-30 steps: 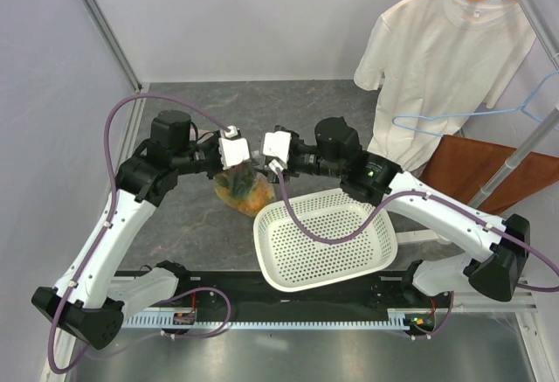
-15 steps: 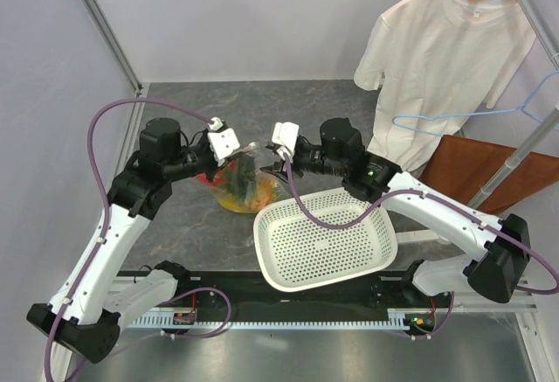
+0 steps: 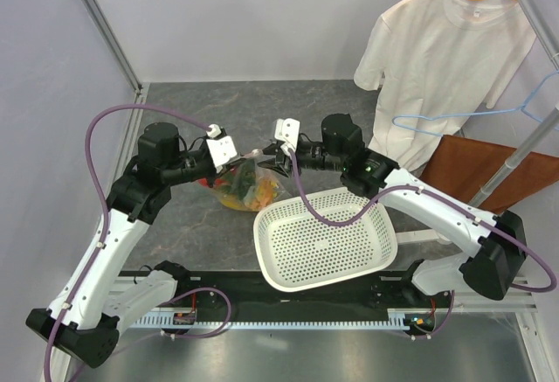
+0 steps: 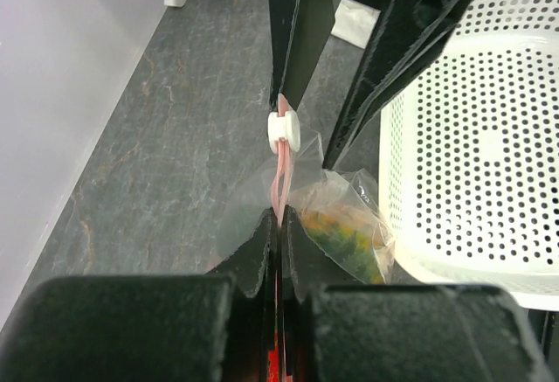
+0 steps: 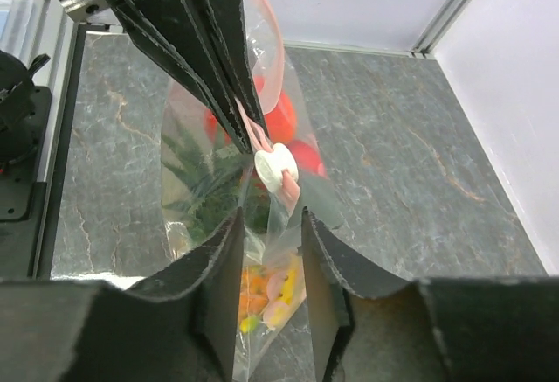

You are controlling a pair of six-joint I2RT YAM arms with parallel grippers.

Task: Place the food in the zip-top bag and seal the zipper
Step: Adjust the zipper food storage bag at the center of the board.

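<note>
The clear zip-top bag [image 3: 253,179] hangs between my two grippers above the grey table. The food [image 3: 247,190] is inside: a red fruit [image 5: 279,124], a green pineapple crown [image 5: 205,181] and yellow and orange pieces [image 5: 266,299]. My left gripper [image 4: 279,218] is shut on the pinkish zipper strip [image 4: 281,177] near the end that faces my right gripper. A white slider [image 4: 283,128] sits on the strip just beyond it. My right gripper [image 5: 269,225] is open, its jaws either side of the bag's edge just short of the slider [image 5: 276,168].
A white perforated basket [image 3: 323,238] stands right of the bag, close to it. A white T-shirt [image 3: 445,59], a blue hanger [image 3: 489,115] and a brown board [image 3: 485,172] are at the back right. Walls close the left and the back.
Both grippers have drawn apart, the left one to the left and the right one up and to the right. The zipper strip's slider end now sticks out free between them.
</note>
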